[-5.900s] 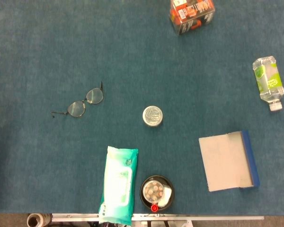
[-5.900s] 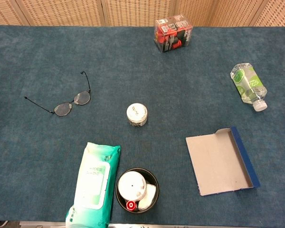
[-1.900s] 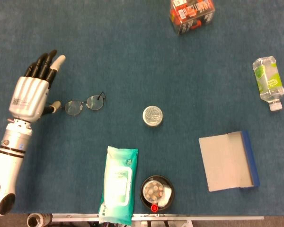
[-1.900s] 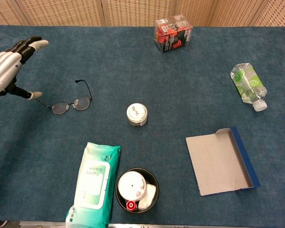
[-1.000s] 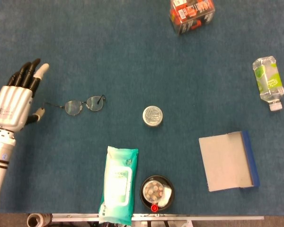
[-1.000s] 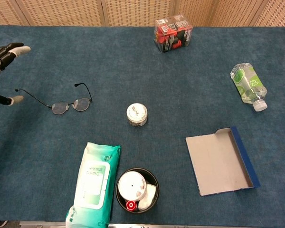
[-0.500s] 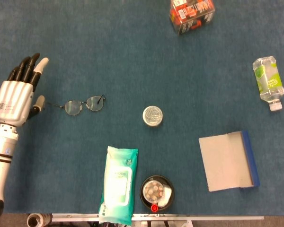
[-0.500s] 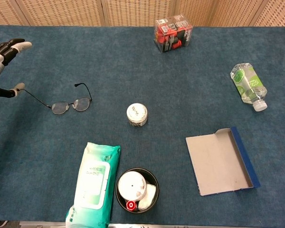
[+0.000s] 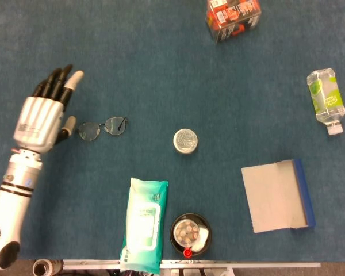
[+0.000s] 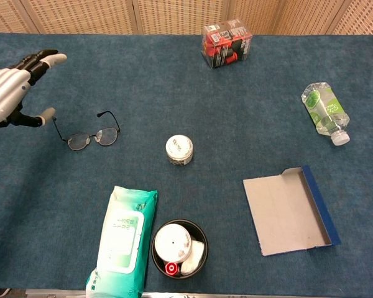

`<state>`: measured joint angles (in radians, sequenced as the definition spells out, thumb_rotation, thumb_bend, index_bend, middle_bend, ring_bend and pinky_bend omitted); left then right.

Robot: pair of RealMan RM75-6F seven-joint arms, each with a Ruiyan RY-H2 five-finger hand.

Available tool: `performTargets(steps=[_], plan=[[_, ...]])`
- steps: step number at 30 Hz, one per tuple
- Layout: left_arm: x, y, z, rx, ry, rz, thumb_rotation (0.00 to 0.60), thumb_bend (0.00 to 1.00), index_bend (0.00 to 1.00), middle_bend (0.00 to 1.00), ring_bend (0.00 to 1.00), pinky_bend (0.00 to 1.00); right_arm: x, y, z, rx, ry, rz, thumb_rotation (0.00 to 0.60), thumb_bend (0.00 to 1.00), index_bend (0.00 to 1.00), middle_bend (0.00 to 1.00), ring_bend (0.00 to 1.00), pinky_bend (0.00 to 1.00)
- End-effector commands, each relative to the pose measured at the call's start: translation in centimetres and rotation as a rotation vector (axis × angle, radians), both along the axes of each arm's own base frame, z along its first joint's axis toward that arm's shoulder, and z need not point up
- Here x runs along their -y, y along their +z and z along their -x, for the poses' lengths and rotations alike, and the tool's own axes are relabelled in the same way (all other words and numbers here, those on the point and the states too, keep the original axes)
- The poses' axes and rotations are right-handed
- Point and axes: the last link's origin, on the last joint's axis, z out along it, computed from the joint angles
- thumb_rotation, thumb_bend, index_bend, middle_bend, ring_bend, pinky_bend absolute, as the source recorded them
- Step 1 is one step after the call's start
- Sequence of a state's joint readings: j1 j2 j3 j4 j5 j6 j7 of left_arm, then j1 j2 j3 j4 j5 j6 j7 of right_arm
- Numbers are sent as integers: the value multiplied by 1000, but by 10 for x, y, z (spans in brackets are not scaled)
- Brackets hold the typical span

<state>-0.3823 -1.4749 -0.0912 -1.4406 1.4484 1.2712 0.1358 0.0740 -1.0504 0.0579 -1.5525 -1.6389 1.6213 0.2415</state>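
One hand is all we see, our left hand (image 9: 41, 119), fingers spread and holding nothing. Its thumb sits just beside the glasses (image 9: 102, 127) (lying left of the round tin (image 9: 185, 141)).

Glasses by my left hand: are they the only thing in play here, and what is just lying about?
In play:
glasses
left hand, open, thumb beside the near temple arm

Lying about:
round tin
wipes pack
black bowl
flat box
water bottle
red pack
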Motion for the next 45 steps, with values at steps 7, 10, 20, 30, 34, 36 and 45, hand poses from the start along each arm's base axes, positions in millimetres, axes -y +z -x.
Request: performTargets(steps=[7, 10, 20, 30, 34, 36, 45], plan=[[-6, -31, -17, -16, -16, 47, 600, 366, 0, 0, 0, 156, -1, 5, 1, 15, 0, 12, 600, 334, 483, 478, 382, 352], [-9, -44, -22, -26, -23, 57, 600, 366, 0, 0, 0, 156, -1, 5, 2, 14, 0, 8, 600, 334, 483, 478, 382, 352], [-17, -65, -22, -48, -5, 82, 600, 366, 0, 0, 0, 155, -3, 6, 2, 18, 3, 10, 600, 334, 483, 478, 382, 352], [-23, -77, -13, -67, 28, 97, 600, 365, 0, 0, 0, 156, -3, 6, 1, 17, 3, 10, 600, 334, 484, 478, 382, 352], [-25, -82, -8, -79, 41, 107, 600, 364, 0, 0, 0, 155, -4, 7, 1, 18, 5, 12, 600, 333, 483, 478, 382, 352], [-24, -84, -6, -89, 43, 111, 600, 365, 0, 0, 0, 156, -4, 7, 1, 19, 6, 14, 600, 333, 483, 478, 382, 352], [-22, -80, -4, -84, 34, 91, 600, 365, 0, 0, 0, 156, -4, 8, 1, 22, 7, 14, 600, 333, 483, 478, 382, 352]])
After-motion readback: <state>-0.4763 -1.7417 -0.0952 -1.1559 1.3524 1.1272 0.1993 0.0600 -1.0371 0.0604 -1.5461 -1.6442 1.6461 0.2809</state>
